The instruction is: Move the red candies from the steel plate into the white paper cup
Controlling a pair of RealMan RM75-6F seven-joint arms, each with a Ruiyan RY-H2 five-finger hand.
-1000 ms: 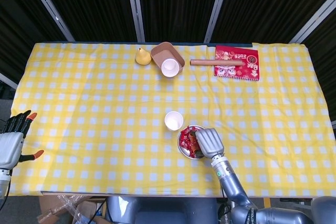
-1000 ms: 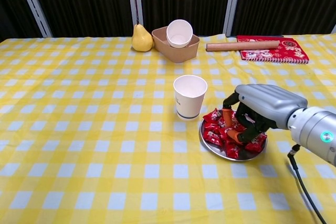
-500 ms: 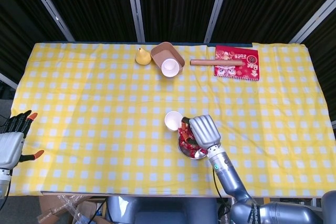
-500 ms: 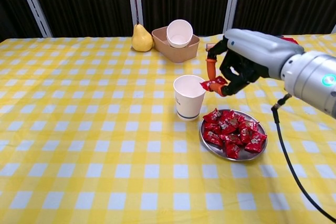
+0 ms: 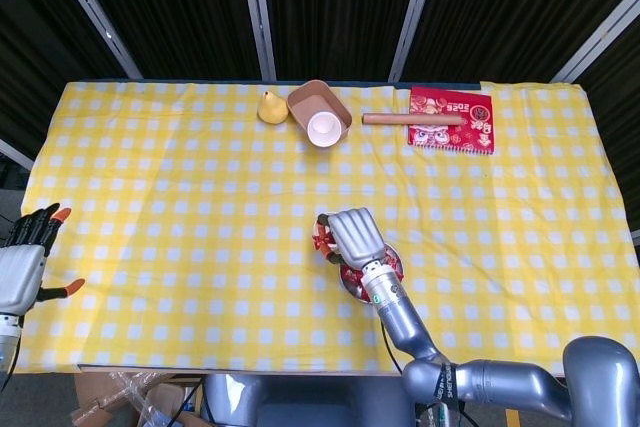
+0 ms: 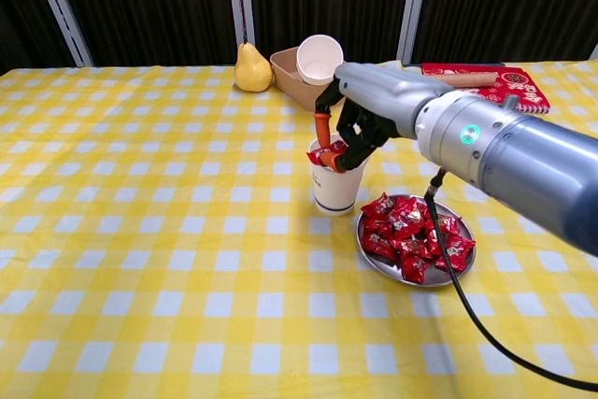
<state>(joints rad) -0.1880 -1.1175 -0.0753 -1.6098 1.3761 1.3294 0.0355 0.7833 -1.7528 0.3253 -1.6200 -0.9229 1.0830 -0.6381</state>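
Since half a second ago, the right hand has been carried leftward from beside the white paper cup to directly above its mouth, and a red candy has been brought along with it. That candy is pinched between the orange-tipped thumb and the curled fingers, and it is held just at the cup's rim, so the drop point lies straight below the fingertips. From the head view the cup is almost wholly covered by the right hand, which supports that alignment. Whether the candy already touches the rim cannot be told.

The remaining red candies are heaped on the steel plate, which stands just beside the cup on its right, well within reach of the same hand. The left hand is seen only at the table's far left edge, fingers spread and nothing held, well apart from cup and plate; the right hand is clearly the nearer one for every further pick.
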